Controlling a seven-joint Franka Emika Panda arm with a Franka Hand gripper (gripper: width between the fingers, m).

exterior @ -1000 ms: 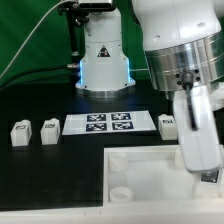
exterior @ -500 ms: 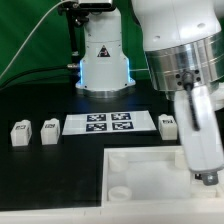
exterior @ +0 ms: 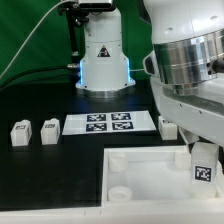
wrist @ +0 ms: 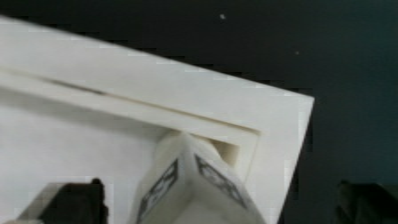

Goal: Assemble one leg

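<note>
My gripper (exterior: 203,172) is open around a leg (exterior: 203,168), a small white block whose black-and-white tag faces the exterior camera. The leg stands at the exterior view's right side of the large white panel (exterior: 140,172). In the wrist view the leg (wrist: 196,180) stands between my dark fingers (wrist: 71,203), just inside the panel's raised corner rim (wrist: 231,115). Two more legs (exterior: 19,133) (exterior: 49,131) stand at the exterior view's left. Another leg (exterior: 168,126) shows partly behind my arm.
The marker board (exterior: 110,123) lies between the loose legs, behind the panel. The robot base (exterior: 103,55) stands at the back on the black table. A round socket (exterior: 119,191) shows in the panel's near left corner.
The arm has shifted and turned, and let go of the leg. The wrist now fills more of the exterior view's right, and the leg's tag shows larger and more squarely.
</note>
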